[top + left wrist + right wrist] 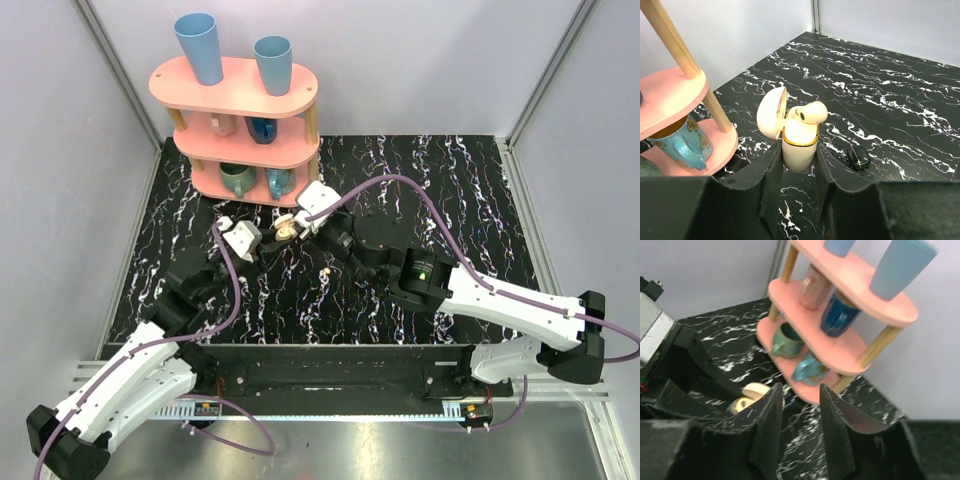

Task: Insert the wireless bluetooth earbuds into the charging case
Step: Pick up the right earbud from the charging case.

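left hand point(799, 167) grips the open case point(799, 145), one earbud point(809, 112) perched in it, not pushed home. right hand point(800, 395) gapes empty. other earbud point(328, 270), seemingly, lies on the surface point(450, 200).

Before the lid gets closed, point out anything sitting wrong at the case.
One earbud lies crosswise on top of the open charging case. It sticks out sideways above the rim and is not seated in its well. The left gripper holds the case upright.
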You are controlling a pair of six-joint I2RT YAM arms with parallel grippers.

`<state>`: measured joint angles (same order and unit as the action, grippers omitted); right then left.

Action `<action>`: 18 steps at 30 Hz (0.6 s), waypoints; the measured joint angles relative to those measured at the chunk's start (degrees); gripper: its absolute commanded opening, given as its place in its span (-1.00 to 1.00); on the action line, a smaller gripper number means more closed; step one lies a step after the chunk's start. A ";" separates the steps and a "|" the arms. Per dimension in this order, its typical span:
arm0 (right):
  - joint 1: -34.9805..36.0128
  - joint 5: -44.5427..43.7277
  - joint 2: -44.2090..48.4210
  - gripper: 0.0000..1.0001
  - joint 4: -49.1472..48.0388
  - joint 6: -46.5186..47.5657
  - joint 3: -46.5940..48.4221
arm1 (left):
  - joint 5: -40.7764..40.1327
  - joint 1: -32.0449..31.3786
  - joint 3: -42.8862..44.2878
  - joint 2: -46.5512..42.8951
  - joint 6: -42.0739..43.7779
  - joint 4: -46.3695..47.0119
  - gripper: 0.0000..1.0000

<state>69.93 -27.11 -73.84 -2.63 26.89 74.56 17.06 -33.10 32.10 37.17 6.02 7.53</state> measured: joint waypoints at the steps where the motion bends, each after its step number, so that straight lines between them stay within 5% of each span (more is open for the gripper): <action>1: -0.04 0.20 -0.44 -0.30 1.66 -2.64 0.96 | -0.04 0.00 -0.39 -0.26 0.02 0.55 -1.00; 4: -0.24 1.55 -0.70 -0.54 6.01 -9.53 1.66 | -0.39 0.00 -1.29 -0.90 0.20 2.19 -1.00; 18: -0.35 10.08 -0.76 -0.63 14.97 -27.39 1.66 | -1.46 0.00 -4.68 -2.23 1.44 8.50 -1.00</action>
<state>69.58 -17.04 -74.61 12.34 -0.49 76.23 15.59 -33.10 27.42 34.94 7.46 16.03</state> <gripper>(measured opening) 0.186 0.324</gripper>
